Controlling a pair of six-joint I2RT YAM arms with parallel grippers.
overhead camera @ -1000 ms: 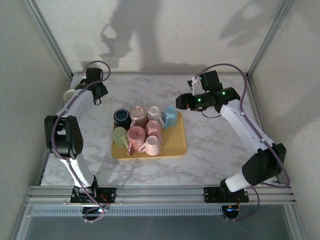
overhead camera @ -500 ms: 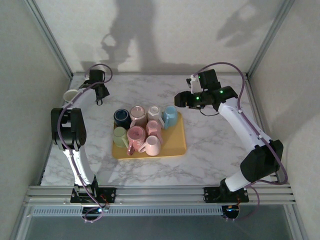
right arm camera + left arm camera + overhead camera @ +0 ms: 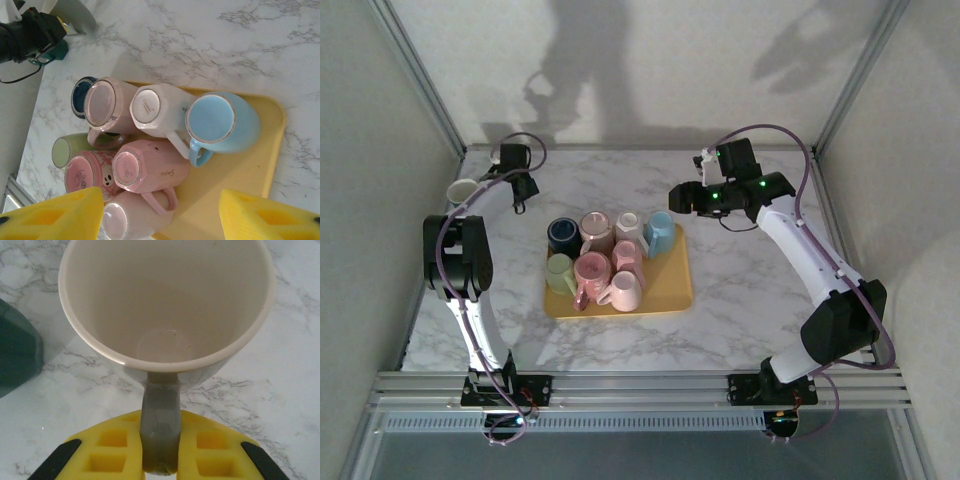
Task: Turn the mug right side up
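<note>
A cream mug (image 3: 165, 315) stands mouth up on the marble at the far left of the table (image 3: 460, 189). Its grey handle (image 3: 160, 425) sits between the yellow pads (image 3: 112, 452) of my left gripper (image 3: 160, 442), which is shut on it. My right gripper (image 3: 160, 210) hangs open above the yellow tray (image 3: 240, 170), with nothing between its fingers; in the top view it hovers just beyond the tray's back right corner (image 3: 682, 200).
The yellow tray (image 3: 672, 290) in the middle holds several mugs, most of them bottom up: pink ones, a white one (image 3: 155, 107), a light blue one (image 3: 220, 122), a navy one (image 3: 563, 235) and a green one (image 3: 558, 272). A dark green object (image 3: 15, 350) lies left of the cream mug.
The left arm's elbow has moved slightly toward the far left corner. The cream mug has been lowered onto the table. The right arm has hardly moved.
</note>
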